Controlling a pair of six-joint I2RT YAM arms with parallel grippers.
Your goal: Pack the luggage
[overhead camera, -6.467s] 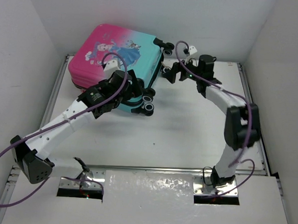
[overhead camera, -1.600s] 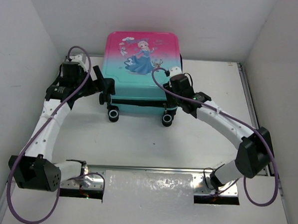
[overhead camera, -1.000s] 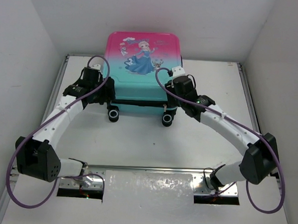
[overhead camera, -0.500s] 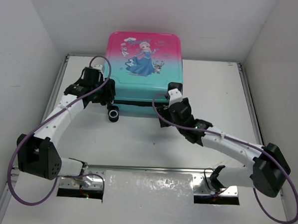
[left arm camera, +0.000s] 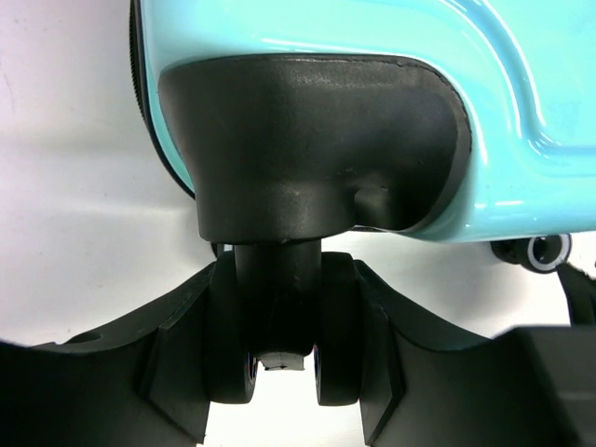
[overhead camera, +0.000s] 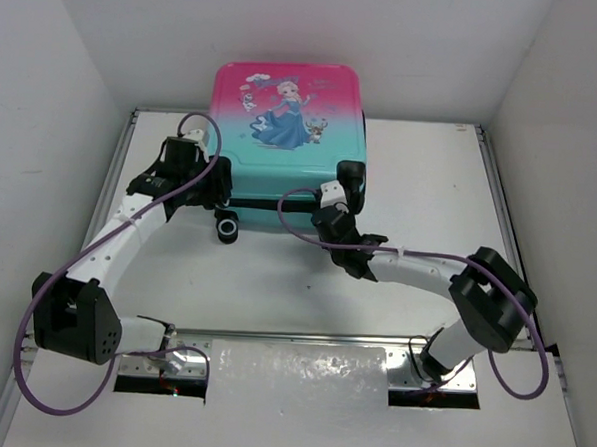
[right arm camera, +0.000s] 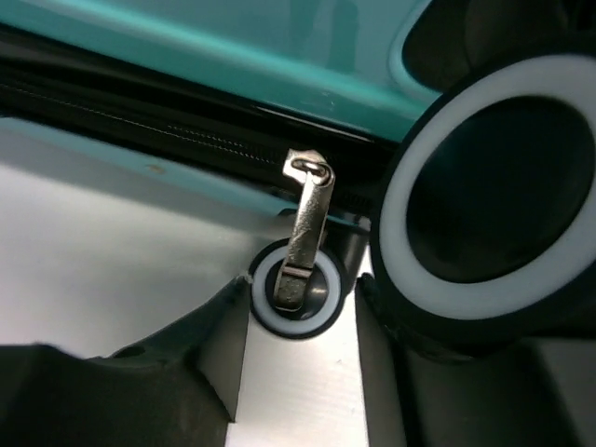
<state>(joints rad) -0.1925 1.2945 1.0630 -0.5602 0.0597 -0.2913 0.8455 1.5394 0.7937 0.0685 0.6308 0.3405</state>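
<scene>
left gripper (left arm camera: 282, 326) low, clamped on luggage (overhead camera: 283, 133) wheel (left arm camera: 333, 372); right gripper (right arm camera: 298, 326) parted around zipper pull (right arm camera: 307, 223)

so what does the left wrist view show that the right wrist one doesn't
Only the left wrist view: a black twin wheel under its black housing, gripped between the fingers of the left hand. Only the right wrist view: the metal zipper pull hanging from the zipper. Both: the teal case and the white table.
</scene>
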